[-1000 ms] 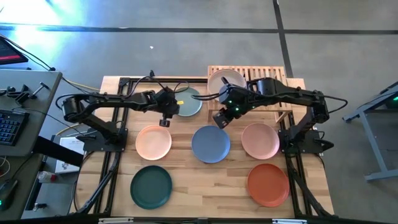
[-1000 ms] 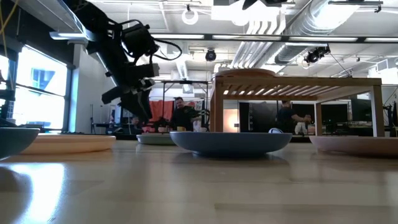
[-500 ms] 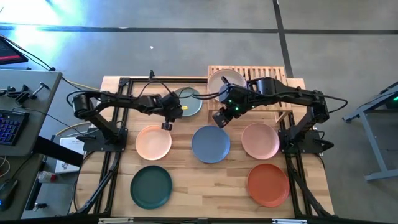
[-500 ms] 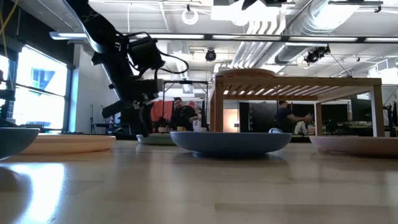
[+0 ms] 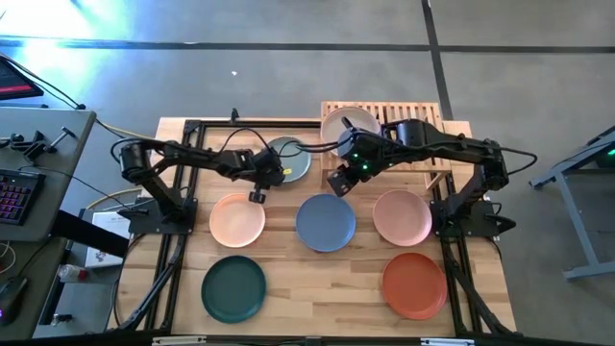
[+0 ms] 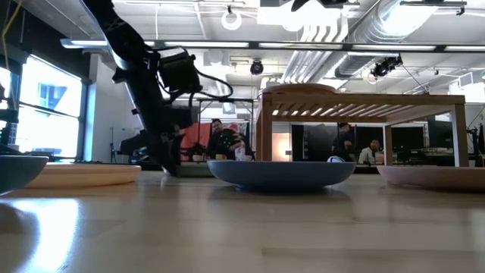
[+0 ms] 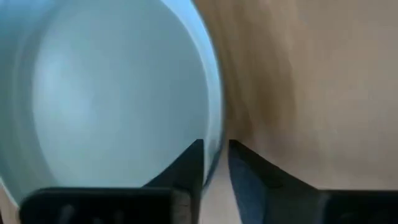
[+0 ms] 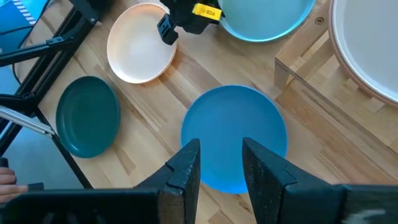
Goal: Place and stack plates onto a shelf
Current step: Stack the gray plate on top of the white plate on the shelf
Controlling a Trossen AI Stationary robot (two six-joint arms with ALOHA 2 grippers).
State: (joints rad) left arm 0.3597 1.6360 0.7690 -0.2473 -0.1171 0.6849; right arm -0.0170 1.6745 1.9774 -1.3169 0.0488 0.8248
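Two fingers of your left gripper (image 7: 215,163) straddle the rim of the round sage-green plate (image 5: 290,160) beside the slatted bamboo shelf (image 5: 420,116), pinching it. Your right gripper (image 8: 219,163) hovers, fingers spread, above the round blue plate (image 8: 233,138).

Butcher-block table (image 5: 288,288), grey floor (image 5: 288,86), keyboard (image 5: 13,197) on a grey desk (image 5: 48,144) left of it, 3 people (image 6: 221,140) in the room behind

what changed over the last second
The left hand came down to the sage green plate beside the shelf, and its fingers are closing over the plate's rim. The right hand stayed open above the blue plate. No plates moved.
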